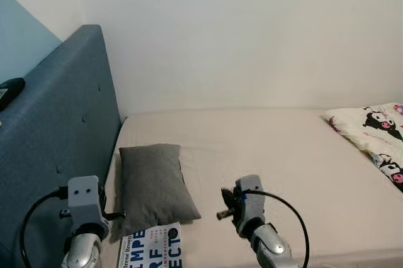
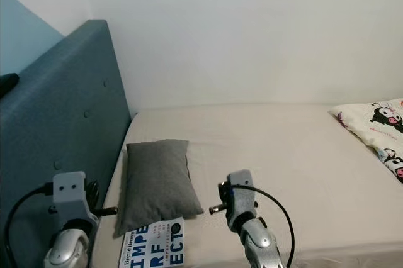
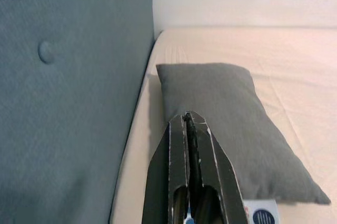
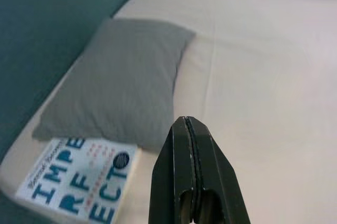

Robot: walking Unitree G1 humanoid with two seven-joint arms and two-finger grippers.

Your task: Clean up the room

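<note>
Both tools pressed together (left tool (image 3: 188, 124), right tool (image 4: 188, 129)); book (image 4: 79, 176) beside pillow (image 4: 121, 77).

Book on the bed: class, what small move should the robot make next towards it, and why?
Probably open the right gripper and lower it toward the book. Both grippers are shut and empty above the bed, and the book lies flat at the near edge, one end tucked under the grey pillow.

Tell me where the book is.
The book lies on the bed at its near edge, on the robot's left, partly tucked under the grey pillow beside the blue headboard.
</note>
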